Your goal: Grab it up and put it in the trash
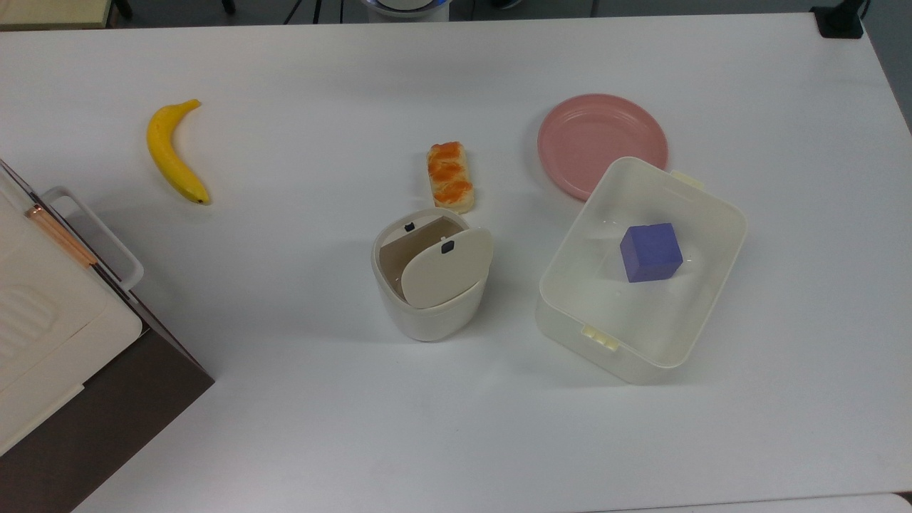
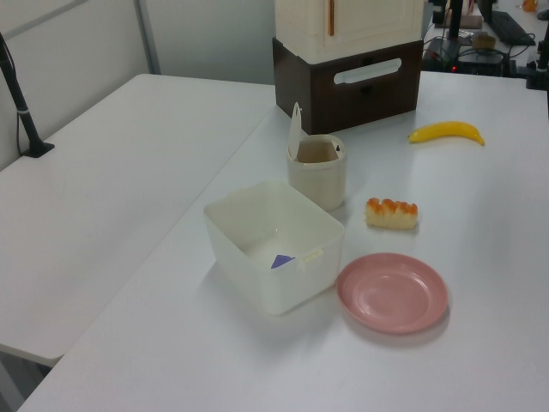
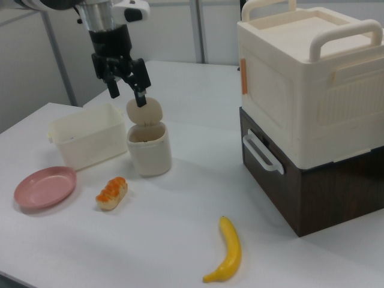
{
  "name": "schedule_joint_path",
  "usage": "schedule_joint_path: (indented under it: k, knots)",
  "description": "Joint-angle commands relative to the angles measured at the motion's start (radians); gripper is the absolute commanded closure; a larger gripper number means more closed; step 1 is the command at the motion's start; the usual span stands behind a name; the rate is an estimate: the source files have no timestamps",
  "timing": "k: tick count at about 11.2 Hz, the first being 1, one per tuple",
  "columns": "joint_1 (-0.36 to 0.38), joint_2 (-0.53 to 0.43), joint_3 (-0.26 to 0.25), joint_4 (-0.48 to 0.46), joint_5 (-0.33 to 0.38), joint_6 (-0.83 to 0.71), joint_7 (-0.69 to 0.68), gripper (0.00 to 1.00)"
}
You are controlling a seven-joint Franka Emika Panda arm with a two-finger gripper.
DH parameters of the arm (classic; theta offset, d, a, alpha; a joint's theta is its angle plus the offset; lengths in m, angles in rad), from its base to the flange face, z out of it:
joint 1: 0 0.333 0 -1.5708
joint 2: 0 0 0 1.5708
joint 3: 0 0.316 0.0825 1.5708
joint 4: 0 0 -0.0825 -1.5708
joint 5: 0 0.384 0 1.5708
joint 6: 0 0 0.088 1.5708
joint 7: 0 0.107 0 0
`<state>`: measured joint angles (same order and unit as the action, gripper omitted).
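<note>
The trash (image 1: 430,318) is a small cream round bin in the middle of the table, its swing lid (image 1: 447,269) tilted up on edge so the inside shows. It also appears as the trash (image 2: 317,182) and the trash (image 3: 149,153). "It" is in view. In the right view my gripper (image 3: 127,98) hangs high in the air, open, with nothing between its black fingers. There it appears just above and slightly left of the raised lid.
A banana (image 1: 174,153) lies at the top view's left, an orange-topped bread slice (image 1: 450,177) just behind the bin. A pink plate (image 1: 602,139) and a rectangular cream container (image 1: 570,251) holding a blue cube (image 1: 650,251) sit at the right. A cream box on a brown base (image 1: 50,335) fills the left corner.
</note>
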<state>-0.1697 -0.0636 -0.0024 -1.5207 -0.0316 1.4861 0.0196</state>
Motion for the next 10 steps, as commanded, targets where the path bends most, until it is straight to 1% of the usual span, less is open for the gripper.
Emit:
schedule_joint_path:
  k: [1,3,8,9,10]
  knots:
    - [0.007,-0.024,-0.028,-0.102,0.035,0.120,-0.035,0.00]
    - [0.009,-0.024,-0.027,-0.160,0.036,0.185,-0.035,0.00]
    - [0.015,-0.015,-0.022,-0.154,0.035,0.191,-0.029,0.00]
    - [0.015,-0.007,-0.021,-0.154,0.033,0.195,-0.044,0.00]
    - [0.013,-0.005,-0.021,-0.153,0.033,0.198,-0.116,0.00]
